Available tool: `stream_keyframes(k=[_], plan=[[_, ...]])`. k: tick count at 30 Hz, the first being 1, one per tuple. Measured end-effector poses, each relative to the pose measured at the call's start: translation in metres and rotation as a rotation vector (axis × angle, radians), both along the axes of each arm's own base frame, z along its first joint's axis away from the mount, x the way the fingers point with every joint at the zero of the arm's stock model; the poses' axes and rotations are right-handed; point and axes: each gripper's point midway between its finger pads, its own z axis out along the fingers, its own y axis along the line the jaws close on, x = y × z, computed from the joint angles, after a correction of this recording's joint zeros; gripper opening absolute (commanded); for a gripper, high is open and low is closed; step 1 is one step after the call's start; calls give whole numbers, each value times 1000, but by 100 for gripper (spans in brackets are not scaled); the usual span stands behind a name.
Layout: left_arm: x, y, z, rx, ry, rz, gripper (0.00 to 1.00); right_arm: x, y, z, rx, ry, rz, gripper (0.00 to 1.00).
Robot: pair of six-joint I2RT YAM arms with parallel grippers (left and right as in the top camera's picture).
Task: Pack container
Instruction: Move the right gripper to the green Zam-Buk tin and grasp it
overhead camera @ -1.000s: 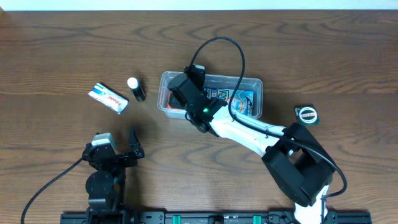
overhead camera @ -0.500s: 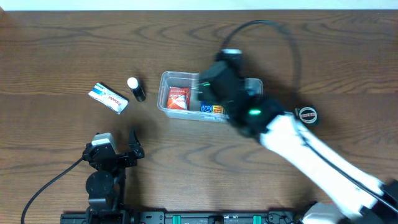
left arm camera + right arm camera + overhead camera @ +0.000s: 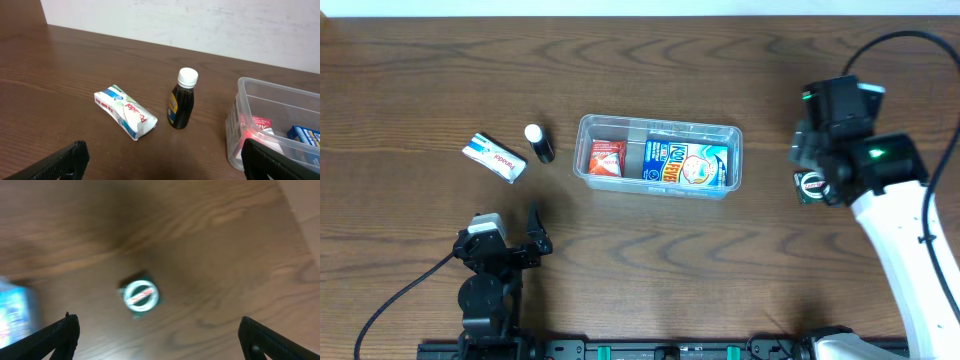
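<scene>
The container (image 3: 582, 150) sat near the middle of the table, a little toward the far edge, with its long side running left to right. Inside it, a red packet (image 3: 607, 158) lay at the left end and a larger blue packet (image 3: 687, 164) filled most of the right half (the two looked close together, but whether they touched could not be told).

Toward the left edge, a small dark bottle (image 3: 538, 143) with a white cap stood upright just beside the container's left end, and a white packet (image 3: 494, 157) with blue and red print lay farther left, apart from the bottle.

The right gripper (image 3: 160, 340) hung above the right part of the table with its fingers spread wide and nothing between them. Below it a small dark case with a round white face (image 3: 140, 295) lay on the wood, well apart from the container.

The left gripper (image 3: 167, 162) hung still above the table near the front edge, fingers wide apart and empty, facing the bottle and white packet.
</scene>
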Motion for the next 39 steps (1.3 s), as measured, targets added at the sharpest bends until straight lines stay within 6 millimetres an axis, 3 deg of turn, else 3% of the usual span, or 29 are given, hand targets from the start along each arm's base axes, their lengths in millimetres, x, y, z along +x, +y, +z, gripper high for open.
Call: stream_keyframes(k=[5, 9, 14, 20, 30, 39], plan=[[0, 0, 0, 0, 0, 0, 98, 11, -35, -15, -13, 67, 3, 99], [0, 0, 0, 0, 0, 0, 98, 17, -45, -44, 67, 163, 63, 99], [0, 0, 0, 0, 0, 0, 98, 23, -41, -81, 196, 259, 153, 99], [0, 0, 0, 0, 0, 0, 98, 26, -23, -116, 318, 352, 246, 99], [0, 0, 0, 0, 0, 0, 98, 12, -10, -169, 419, 536, 282, 99], [0, 0, 0, 0, 0, 0, 98, 9, -11, -183, 418, 579, 280, 99]])
